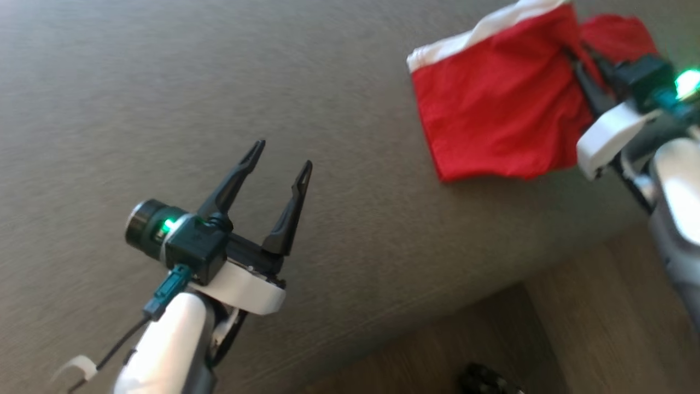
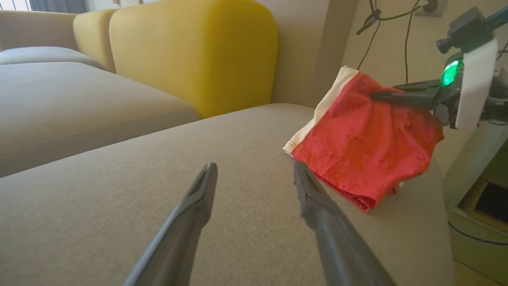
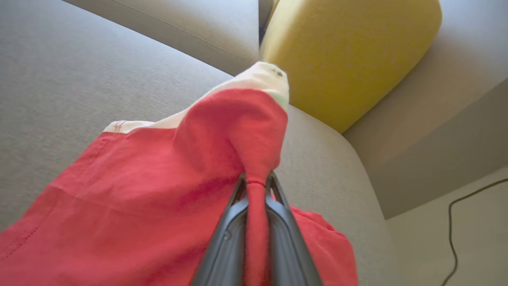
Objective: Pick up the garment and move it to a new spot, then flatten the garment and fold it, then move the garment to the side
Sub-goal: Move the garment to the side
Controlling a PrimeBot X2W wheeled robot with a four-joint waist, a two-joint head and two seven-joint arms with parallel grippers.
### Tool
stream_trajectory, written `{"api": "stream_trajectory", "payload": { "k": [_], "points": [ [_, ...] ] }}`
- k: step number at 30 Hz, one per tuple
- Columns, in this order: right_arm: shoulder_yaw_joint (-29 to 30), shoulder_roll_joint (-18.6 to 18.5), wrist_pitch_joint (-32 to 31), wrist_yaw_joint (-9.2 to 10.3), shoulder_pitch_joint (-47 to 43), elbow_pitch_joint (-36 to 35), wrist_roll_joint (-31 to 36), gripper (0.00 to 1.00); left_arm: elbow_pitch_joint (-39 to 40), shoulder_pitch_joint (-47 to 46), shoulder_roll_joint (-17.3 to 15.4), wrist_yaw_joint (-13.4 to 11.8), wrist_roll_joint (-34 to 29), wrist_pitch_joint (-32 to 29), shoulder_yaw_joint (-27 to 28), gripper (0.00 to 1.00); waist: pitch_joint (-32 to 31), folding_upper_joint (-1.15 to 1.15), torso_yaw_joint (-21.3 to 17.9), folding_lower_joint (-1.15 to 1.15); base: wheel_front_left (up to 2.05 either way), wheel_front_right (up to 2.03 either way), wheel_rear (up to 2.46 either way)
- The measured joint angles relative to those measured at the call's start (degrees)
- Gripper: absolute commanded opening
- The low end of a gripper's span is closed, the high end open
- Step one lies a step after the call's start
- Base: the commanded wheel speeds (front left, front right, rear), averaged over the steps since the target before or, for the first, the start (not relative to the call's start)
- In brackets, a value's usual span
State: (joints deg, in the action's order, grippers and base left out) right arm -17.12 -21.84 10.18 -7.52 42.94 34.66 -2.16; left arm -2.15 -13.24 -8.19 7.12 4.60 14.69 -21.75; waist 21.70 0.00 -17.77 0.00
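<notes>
The garment [image 1: 492,104] is red cloth with a white band along one edge, folded and hanging partly lifted over the grey sofa seat [image 1: 164,82]. My right gripper [image 1: 574,54] is shut on a bunched fold of it at the upper right. In the right wrist view the red garment [image 3: 158,190] is pinched between my right gripper [image 3: 256,180]. The left wrist view shows the garment [image 2: 357,143] raised at one side, its lower edge touching the seat, with the right gripper [image 2: 375,95] clamped on it. My left gripper [image 1: 281,156] stands open and empty over the seat; its fingertips [image 2: 208,172] frame bare cushion.
A yellow backrest cushion [image 2: 190,51] stands behind the seat, with more grey seats [image 2: 59,95] to its left. The seat's rounded front edge [image 1: 437,306] drops to a wooden floor [image 1: 601,328]. Cables [image 2: 405,35] hang on the wall at the right.
</notes>
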Motion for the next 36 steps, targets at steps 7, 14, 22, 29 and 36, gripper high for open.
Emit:
{"api": "stream_trajectory", "payload": {
  "k": [7, 14, 22, 29, 36],
  "points": [
    [2.31, -0.40, 1.98, 0.00, 2.37, 0.59, 1.05, 0.00, 0.36, -0.37, -3.99, 0.01, 0.03, 0.00, -0.98, 1.00, 4.09, 0.00, -5.73, 0.00, 0.00, 0.00, 0.00],
    [5.86, -0.15, 3.75, 0.00, 4.99, 1.49, 4.34, 0.00, 2.75, -0.54, -8.32, 0.02, -1.89, 0.00, -3.01, 1.00, 8.17, 0.00, -10.43, 0.00, 0.00, 0.00, 0.00],
    [8.44, 3.31, 4.30, 0.00, 6.71, 2.48, 5.87, 1.00, 4.07, -0.13, -9.16, 0.02, -0.88, 0.02, -3.80, 1.00, 10.50, 0.00, -12.58, 0.00, 0.00, 0.00, 0.00],
    [9.98, 3.83, 4.45, 0.00, 5.47, -0.74, 5.57, 1.00, 3.49, 0.51, -8.47, 0.42, 0.67, 0.01, -3.22, 1.00, 9.18, 0.00, -11.33, 0.00, 0.00, 0.00, 0.00],
    [11.16, 3.98, 4.45, 0.00, 1.93, -7.55, 4.90, 1.00, 2.19, 0.99, -4.85, 0.42, 1.70, 0.01, -2.68, 1.00, 6.44, 0.00, -8.36, 0.00, 0.00, 0.00, 0.00]
  ]
}}
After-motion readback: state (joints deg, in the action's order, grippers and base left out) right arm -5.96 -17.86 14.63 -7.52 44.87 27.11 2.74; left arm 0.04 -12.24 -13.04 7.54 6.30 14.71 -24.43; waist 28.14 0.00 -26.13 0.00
